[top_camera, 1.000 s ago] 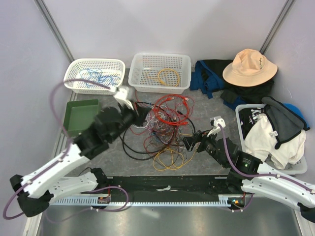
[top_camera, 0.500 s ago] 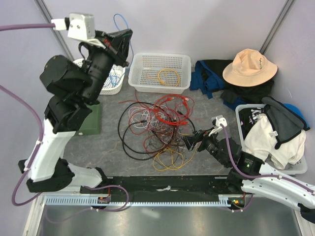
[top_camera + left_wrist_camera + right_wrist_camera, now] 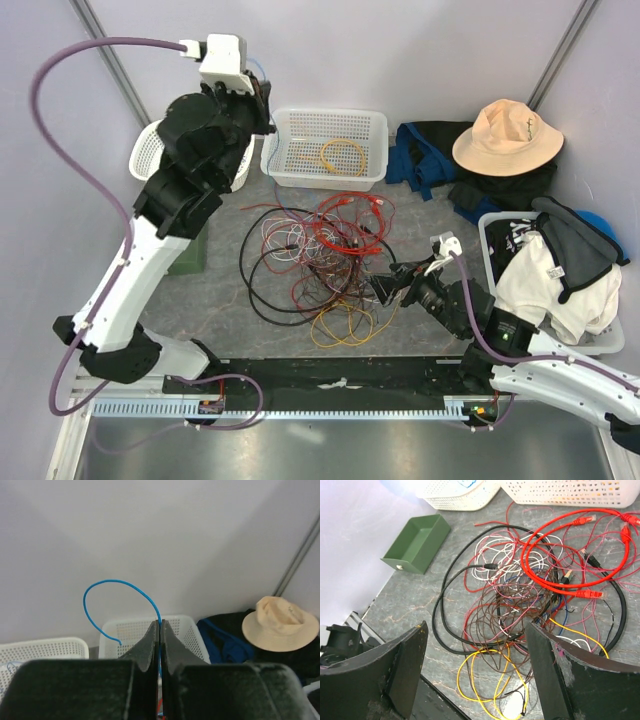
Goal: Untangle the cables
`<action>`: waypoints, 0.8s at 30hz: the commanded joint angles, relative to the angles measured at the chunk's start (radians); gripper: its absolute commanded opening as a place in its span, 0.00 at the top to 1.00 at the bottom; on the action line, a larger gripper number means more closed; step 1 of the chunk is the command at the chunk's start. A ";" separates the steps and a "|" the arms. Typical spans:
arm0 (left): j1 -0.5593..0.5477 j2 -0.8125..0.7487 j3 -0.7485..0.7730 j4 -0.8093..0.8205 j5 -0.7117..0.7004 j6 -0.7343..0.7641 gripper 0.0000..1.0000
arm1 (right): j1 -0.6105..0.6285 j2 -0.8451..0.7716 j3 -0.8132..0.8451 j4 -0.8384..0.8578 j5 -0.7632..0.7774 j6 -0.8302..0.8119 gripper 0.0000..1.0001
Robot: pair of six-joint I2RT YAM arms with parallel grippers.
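Observation:
The cables (image 3: 320,260) lie in a loose tangle at the table's middle: red, maroon, white, pink and yellow wires and a thicker black loop. My left gripper (image 3: 260,98) is raised high at the back, between the two white baskets. In the left wrist view it (image 3: 160,623) is shut on a thin blue cable (image 3: 115,582) that arcs above the fingertips. My right gripper (image 3: 385,290) hovers at the tangle's right edge. In the right wrist view it (image 3: 476,630) is wide open and empty above the maroon and yellow loops (image 3: 520,625).
A white basket (image 3: 325,120) at the back holds an orange cable (image 3: 342,157). A second white basket (image 3: 145,160) is partly hidden by my left arm. A green tray (image 3: 417,542) stands left. A hat (image 3: 507,137), dark clothes and a laundry basket (image 3: 490,230) fill the right.
My left arm rose from the tangle's left side up to the back by the white baskets, carrying the blue cable. The right arm has hardly moved.

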 commanded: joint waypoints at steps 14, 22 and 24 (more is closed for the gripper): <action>0.559 0.280 -0.015 0.091 0.297 -0.341 0.98 | 0.001 0.057 0.071 0.048 0.059 -0.124 0.11; 0.658 0.599 0.384 0.077 0.277 -0.299 0.98 | 0.001 0.133 0.130 0.054 0.088 -0.211 0.09; 0.672 0.665 0.404 0.081 0.259 -0.295 0.98 | 0.001 0.135 0.124 0.052 0.083 -0.199 0.09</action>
